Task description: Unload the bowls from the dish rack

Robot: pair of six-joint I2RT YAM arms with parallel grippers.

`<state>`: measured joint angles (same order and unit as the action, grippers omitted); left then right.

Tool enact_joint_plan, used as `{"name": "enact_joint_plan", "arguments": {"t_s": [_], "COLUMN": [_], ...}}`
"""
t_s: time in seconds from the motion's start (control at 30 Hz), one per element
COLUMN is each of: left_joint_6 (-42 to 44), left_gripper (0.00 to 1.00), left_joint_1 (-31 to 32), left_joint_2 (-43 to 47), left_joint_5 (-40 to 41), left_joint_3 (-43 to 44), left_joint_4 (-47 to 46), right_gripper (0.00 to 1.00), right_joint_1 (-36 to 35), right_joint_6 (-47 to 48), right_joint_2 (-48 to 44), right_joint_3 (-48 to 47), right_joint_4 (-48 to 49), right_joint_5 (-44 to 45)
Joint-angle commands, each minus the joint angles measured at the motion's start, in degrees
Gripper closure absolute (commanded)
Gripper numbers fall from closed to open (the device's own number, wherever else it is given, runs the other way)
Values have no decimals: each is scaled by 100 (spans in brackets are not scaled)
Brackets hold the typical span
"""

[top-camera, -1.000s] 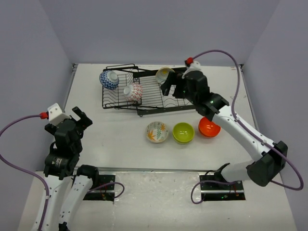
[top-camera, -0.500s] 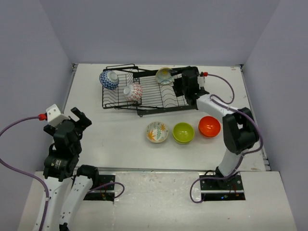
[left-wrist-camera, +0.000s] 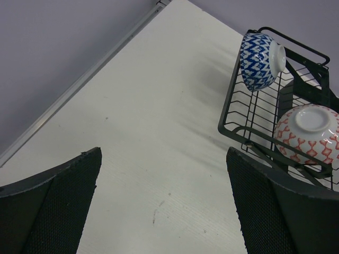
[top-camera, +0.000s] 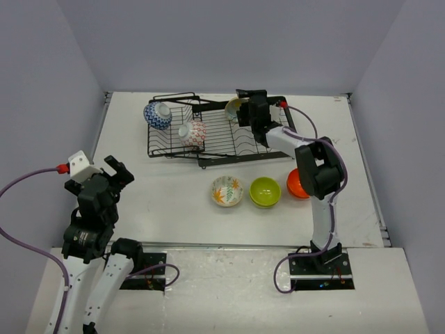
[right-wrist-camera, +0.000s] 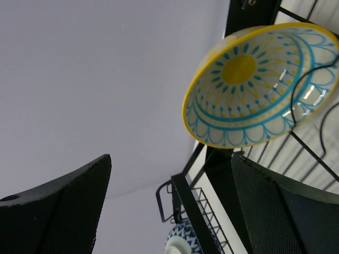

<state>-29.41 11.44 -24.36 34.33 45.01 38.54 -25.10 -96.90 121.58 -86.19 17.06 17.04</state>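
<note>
The black wire dish rack (top-camera: 215, 142) lies at the back of the table. In it stand a blue-patterned bowl (top-camera: 158, 115), a red-and-white bowl (top-camera: 192, 133) and a cream bowl with a yellow centre (top-camera: 232, 106). My right gripper (top-camera: 243, 109) is at the rack's far right end, open, right beside the cream bowl. In the right wrist view that bowl (right-wrist-camera: 259, 84) sits tilted just beyond the open gripper (right-wrist-camera: 169, 159), nothing between the fingers. My left gripper (top-camera: 115, 170) hovers open over bare table, left of the rack (left-wrist-camera: 249, 137).
Three bowls sit on the table in front of the rack: a leaf-patterned one (top-camera: 227, 191), a lime green one (top-camera: 265, 191) and an orange one (top-camera: 297, 185), partly behind my right arm. Walls close in the table at the back and sides.
My right arm has swung round to the rack's far right corner, and its gripper moved left up to the cream bowl. The left arm has not moved.
</note>
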Motion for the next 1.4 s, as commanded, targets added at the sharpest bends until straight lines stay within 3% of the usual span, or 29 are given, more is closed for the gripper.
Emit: {"name": "enact_joint_plan", "arguments": {"t_s": [0.0, 0.23, 0.47, 0.5, 0.63, 0.7, 0.73, 0.83, 0.93, 1.13, 1.27, 1.37], "left_joint_6": [-39, -21, -21, -21, -12, -3, -3, -3, 5, 5, 14, 14], "left_gripper": [0, 0, 0, 0, 0, 0, 0, 0, 0, 0, 0, 0], "left_joint_1": [25, 25, 25, 25, 25, 25, 33, 25, 25, 25, 25, 25], "left_joint_2": [-34, -87, -69, -78, -69, -69, -52, -60, -69, -43, -34, -16], "left_joint_5": [57, 4, -5, -5, -14, -14, -22, -31, -57, -58, -66, -58], "left_joint_3": [148, 148, 139, 148, 139, 139, 139, 148, 148, 148, 148, 139], "left_joint_4": [-102, -128, -137, -137, -137, -145, -145, -154, -154, -154, -154, -154], "right_gripper": [7, 13, 31, 39, 55, 59, 65, 68, 81, 89, 100, 100], "right_joint_1": [32, 67, 84, 84, 102, 102, 111, 102, 102, 111, 102, 111], "right_joint_6": [-189, -215, -49, -13, 40, 14, -13, -13, -39, -66, -66, -31], "right_joint_2": [401, 1025, 1140, 1175, 1245, 1280, 1298, 1316, 1298, 1254, 1123, 974], "right_joint_3": [-590, -1619, -1769, -1787, -1787, -1787, -1770, -1761, -1691, -1471, -1208, -865], "right_joint_4": [246, -649, -880, -836, -731, -730, -713, -660, -537, -212, 269, 831], "right_joint_5": [301, 502, 854, 871, 854, 863, 863, 889, 872, 836, 801, 810]}}
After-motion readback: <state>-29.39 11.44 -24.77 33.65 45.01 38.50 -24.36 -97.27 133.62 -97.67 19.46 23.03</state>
